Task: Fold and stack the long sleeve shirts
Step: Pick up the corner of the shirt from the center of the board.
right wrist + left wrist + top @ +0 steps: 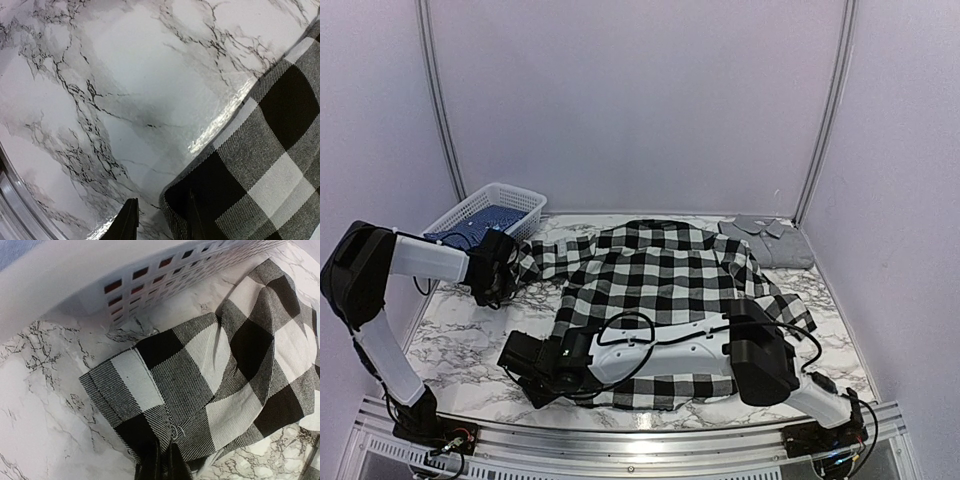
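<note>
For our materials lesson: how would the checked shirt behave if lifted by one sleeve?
Probably floppy: the checked shirt lies flat and its sleeve is creased and bunched. Likely light for its size, since the cloth looks thin. The rest would probably trail behind.

This looks like a robotics lab test booth. Plain pale wall panels (640, 100) joined by bare metal poles (438, 110) close in a marble-patterned counter (460, 345) on three sides. Two white-and-black robot arms, the left arm (425, 258) and the right arm (655, 357), stand with loose cables on an aluminium rail (640, 432) at the near edge. The only goods on the counter are a white plastic basket (527, 213) with blue clothing in it, a checked shirt (650, 265) and a folded grey shirt (770, 240).
</note>
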`<move>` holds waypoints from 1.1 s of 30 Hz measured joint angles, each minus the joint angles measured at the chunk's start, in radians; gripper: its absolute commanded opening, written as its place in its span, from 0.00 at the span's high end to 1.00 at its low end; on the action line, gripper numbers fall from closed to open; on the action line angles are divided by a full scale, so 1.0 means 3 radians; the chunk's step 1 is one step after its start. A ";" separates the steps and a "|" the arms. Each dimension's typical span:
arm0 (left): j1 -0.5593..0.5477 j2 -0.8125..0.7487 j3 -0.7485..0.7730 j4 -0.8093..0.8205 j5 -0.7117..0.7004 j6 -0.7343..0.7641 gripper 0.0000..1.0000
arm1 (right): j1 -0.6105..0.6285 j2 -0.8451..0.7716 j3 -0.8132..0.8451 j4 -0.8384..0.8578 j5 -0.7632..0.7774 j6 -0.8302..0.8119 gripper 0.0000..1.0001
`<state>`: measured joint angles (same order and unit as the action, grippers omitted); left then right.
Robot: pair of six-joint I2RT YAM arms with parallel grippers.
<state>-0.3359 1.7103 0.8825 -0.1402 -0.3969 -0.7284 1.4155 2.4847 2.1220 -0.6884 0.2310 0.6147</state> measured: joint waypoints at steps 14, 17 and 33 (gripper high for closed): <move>0.0000 -0.0111 0.0090 -0.0018 0.0019 0.0093 1.00 | -0.0001 0.0076 0.0099 -0.0137 0.0045 0.0072 0.80; 0.0000 -0.0164 0.0151 -0.0034 0.0027 0.0126 1.00 | -0.0001 0.0108 0.0154 -0.0158 0.0048 0.0072 0.83; -0.0001 -0.0259 0.0633 -0.0086 0.0175 0.0336 1.00 | -0.0094 -0.0020 0.0053 -0.0142 0.0071 -0.0013 1.00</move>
<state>-0.3363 1.6325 1.0725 -0.1661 -0.3443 -0.6277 1.3872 2.4786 2.1380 -0.7311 0.2523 0.6109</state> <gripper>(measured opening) 0.012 0.002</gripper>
